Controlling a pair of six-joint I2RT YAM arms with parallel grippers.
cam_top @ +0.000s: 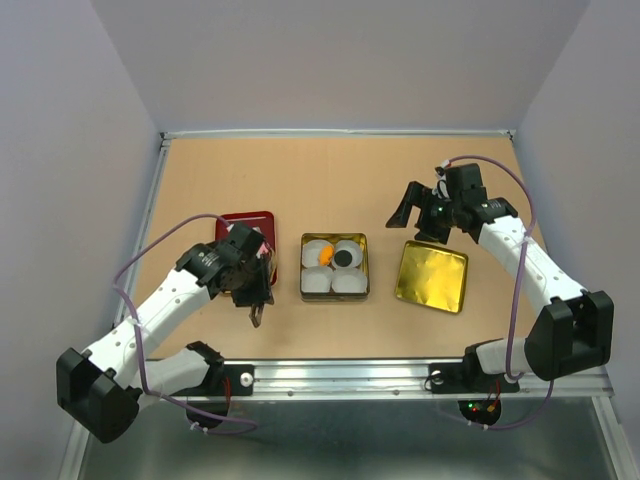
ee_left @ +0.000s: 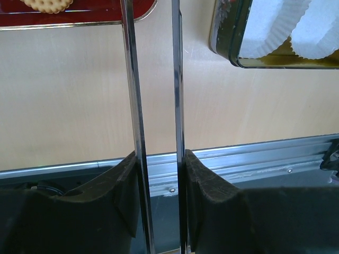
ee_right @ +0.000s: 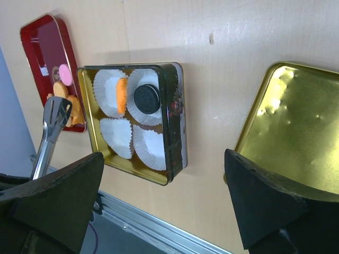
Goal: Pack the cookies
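Writing: none I can read. Red tray (ee_right: pixel 45 42) has a small mark on its floor, too small to make out. Dark cookie (ee_right: pixel 146 99) has an embossed face, pattern illegible.

Top cam: tan counter (cam_top: pixel 330 180), tray L, square tin (ee_right: pixel 177 121) mid, gold lid (ee_right: pixel 296 132) R, inside-up, apart from tin. L arm covers most of the tray in this view, so its contents barely show.

R wrist cam fills that in. Pink cookie (ee_right: pixel 65 74) and several orange cookies (ee_right: pixel 61 91) are bunched at one edge of the tray. Slotted end of tongs (ee_right: pixel 53 124) sits just beside them; contact can't tell.

L wrist cam alone shows the grip. L claw (ee_left: pixel 159 156) is pinching the tongs, pads against both thin arms. Arms run parallel w/ a strip of counter visible between. One scalloped cookie (ee_left: pixel 48 4) shows at the tray rim, top left.

Tin: four white pleated paper cups (ee_right: pixel 151 148), one per quarter. Upright orange cookie (ee_right: pixel 122 95) stands on edge in one far cup; dark cookie lies flat in the cup next to it.

R claw (cam_top: pixel 418 215) is spread wide, nothing between fingers — hovering over counter past lid's far edge.

Materials:
- tray: glossy red, rounded corners
- tin: dark outside, gold inside
- lid: mirror-bright gold
- tongs: polished steel
- claw pads: black, rough-textured
- alu rail (ee_left: pixel 238 159): runs along counter's near edge
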